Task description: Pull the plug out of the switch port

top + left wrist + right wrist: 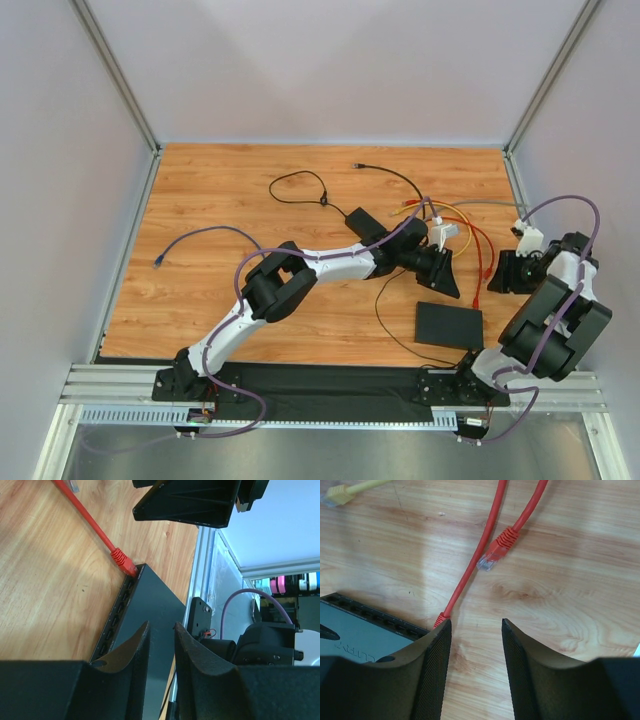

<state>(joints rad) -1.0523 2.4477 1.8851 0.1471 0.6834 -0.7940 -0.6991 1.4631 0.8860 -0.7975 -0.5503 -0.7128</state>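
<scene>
The approach is judged in hand — the red moulded plug (124,561) is seated in the end socket of the flat matte-black switch (150,605), while the right gripper (475,627) beside that socket and the left gripper (161,628) above the switch are held parted and empty — so the plug is still to be pinched and drawn straight out.

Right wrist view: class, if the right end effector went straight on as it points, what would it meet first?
Probably the bare wooden table, just beside the red cable plugged into the switch; depth is unclear.
</scene>
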